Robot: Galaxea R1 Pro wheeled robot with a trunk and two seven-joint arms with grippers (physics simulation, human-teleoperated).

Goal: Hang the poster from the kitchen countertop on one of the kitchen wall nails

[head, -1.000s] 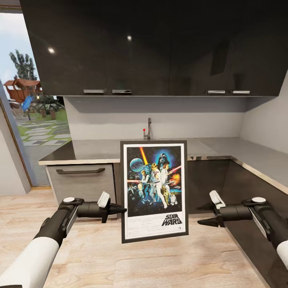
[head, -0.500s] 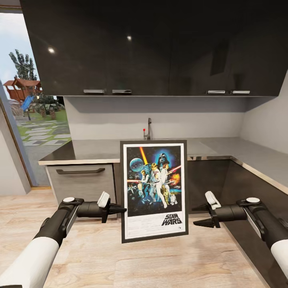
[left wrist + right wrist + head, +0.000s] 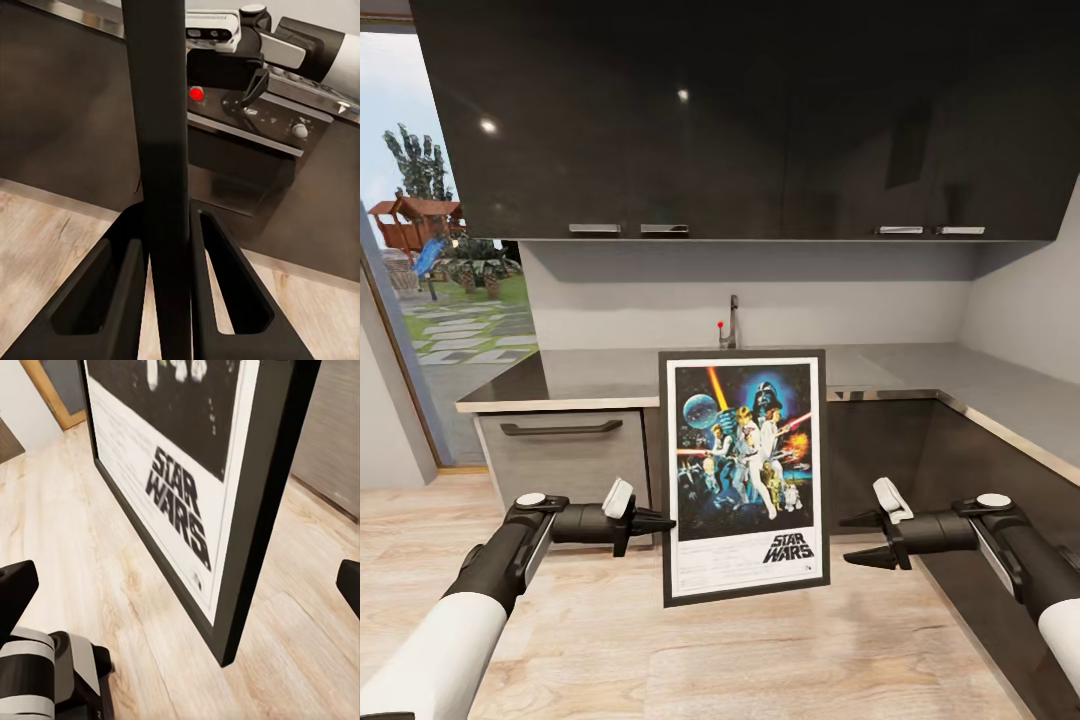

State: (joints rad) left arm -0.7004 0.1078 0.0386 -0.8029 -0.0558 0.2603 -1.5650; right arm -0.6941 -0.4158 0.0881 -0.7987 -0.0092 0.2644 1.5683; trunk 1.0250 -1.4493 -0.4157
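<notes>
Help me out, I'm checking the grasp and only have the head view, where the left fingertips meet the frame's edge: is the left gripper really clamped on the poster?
Observer: Yes. In the left wrist view the poster shows edge-on, its black frame running between the two fingers of the left gripper, which press on it from either side.
Operator: And the right gripper?
Observer: The right gripper is open. The right wrist view shows its fingertips spread wide, with the poster's lower corner ahead of them, untouched.
Operator: What's under that corner?
Observer: Light wooden floor, and the corner hangs clear of it.
</notes>
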